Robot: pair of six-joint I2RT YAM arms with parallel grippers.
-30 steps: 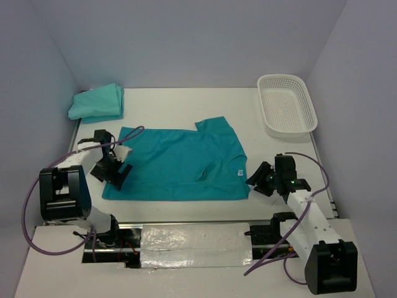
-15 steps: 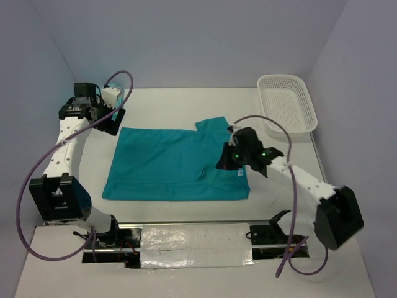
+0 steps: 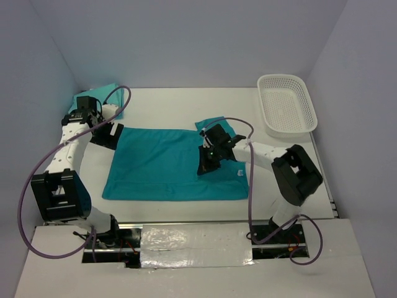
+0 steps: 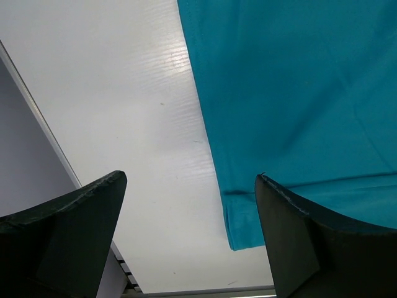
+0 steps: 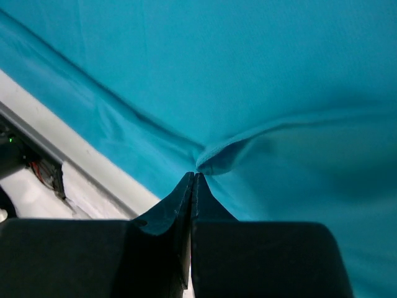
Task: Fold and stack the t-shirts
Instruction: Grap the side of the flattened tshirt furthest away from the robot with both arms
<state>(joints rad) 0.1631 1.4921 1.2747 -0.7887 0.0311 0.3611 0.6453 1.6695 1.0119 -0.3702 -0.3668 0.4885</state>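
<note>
Overhead view: teal spread t-shirt [image 3: 161, 164] lies flat mid-frame on white table [image 3: 167, 105]. Folded t-shirt [image 3: 103, 92] sits in upper left corner, partly hidden by left arm. Left gripper [image 3: 107, 131] is at upper-left corner of spread t-shirt, jaws wide apart, holding nothing. Its wrist view shows cloth edge under gap. Right gripper [image 3: 208, 162] is right of centre on spread t-shirt, jaws pressed together, pinching small ridge of cloth. White basket [image 3: 286, 102] in upper right.
</note>
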